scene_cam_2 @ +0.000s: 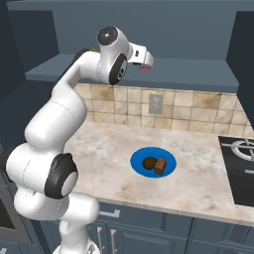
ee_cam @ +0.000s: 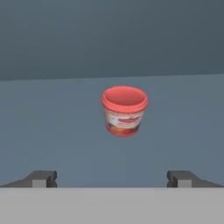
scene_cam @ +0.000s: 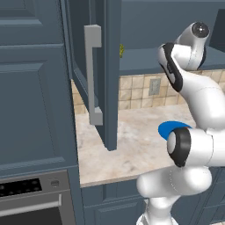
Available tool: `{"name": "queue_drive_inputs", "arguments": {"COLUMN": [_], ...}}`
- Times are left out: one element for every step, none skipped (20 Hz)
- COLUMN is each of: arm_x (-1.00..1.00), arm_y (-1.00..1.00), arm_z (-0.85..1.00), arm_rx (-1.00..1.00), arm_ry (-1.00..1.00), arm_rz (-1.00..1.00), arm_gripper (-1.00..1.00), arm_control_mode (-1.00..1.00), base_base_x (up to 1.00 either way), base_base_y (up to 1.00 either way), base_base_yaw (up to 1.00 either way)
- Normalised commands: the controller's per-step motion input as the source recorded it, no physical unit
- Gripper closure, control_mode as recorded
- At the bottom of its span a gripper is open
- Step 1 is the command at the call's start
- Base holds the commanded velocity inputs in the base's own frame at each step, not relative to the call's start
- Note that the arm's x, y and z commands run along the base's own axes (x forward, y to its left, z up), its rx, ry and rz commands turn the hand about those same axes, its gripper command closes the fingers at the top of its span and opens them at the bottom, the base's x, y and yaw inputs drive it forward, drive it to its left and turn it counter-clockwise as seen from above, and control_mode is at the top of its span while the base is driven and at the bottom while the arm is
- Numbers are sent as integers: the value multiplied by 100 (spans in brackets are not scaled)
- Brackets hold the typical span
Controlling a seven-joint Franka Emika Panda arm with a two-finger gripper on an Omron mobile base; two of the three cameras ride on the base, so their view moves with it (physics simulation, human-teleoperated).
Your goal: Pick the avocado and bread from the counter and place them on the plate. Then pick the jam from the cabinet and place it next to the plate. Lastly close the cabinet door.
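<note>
The red jam (ee_cam: 124,110) stands upright on the dark blue-grey cabinet shelf (ee_cam: 52,122), straight ahead of my gripper (ee_cam: 113,179). The gripper is open, its fingertips (ee_cam: 43,178) wide apart and short of the jar, nothing between them. My hand (scene_cam_2: 145,58) is raised to the cabinet (scene_cam_2: 198,74) above the counter (scene_cam_2: 99,144). The blue plate (scene_cam_2: 169,158) lies on the counter below, with the round dark avocado (scene_cam_2: 148,162) and the brown bread (scene_cam_2: 160,165) side by side on it. The cabinet door (scene_cam: 110,74) stands swung open, its grey bar handle (scene_cam: 93,74) facing me.
A stove top (scene_cam_2: 240,163) takes the counter's right end. A wall outlet (scene_cam_2: 156,103) sits in the tiled backsplash. An oven (scene_cam: 30,202) is set in the tall unit at the left. A small yellowish thing (scene_cam: 121,50) shows inside the cabinet behind the door edge.
</note>
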Motion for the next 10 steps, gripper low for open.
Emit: {"name": "queue_drive_inputs", "arguments": {"arm_x": [4, 3, 1, 1, 1, 3, 4, 6, 7, 9], "arm_y": [0, 0, 0, -1, -3, -2, -3, -4, -3, -5], "arm_z": [4, 1, 0, 0, 0, 0, 0, 0, 0, 0], "arm_rx": [0, 0, 0, 0, 0, 0, 0, 0, 0, 0], "arm_ry": [3, 0, 0, 0, 0, 0, 0, 0, 0, 0], "arm_rz": [3, 3, 3, 3, 3, 3, 4, 4, 4, 4], "arm_gripper": [-100, -100, -100, -100, -100, -100, -100, -100, -100, -100], "arm_control_mode": [-100, -100, -100, -100, -100, -100, -100, -100, -100, -100], "base_base_x": [0, 0, 0, 0, 0, 0, 0, 0, 0, 0], "base_base_y": [0, 0, 0, 0, 0, 0, 0, 0, 0, 0], "base_base_yaw": [0, 0, 0, 0, 0, 0, 0, 0, 0, 0]}}
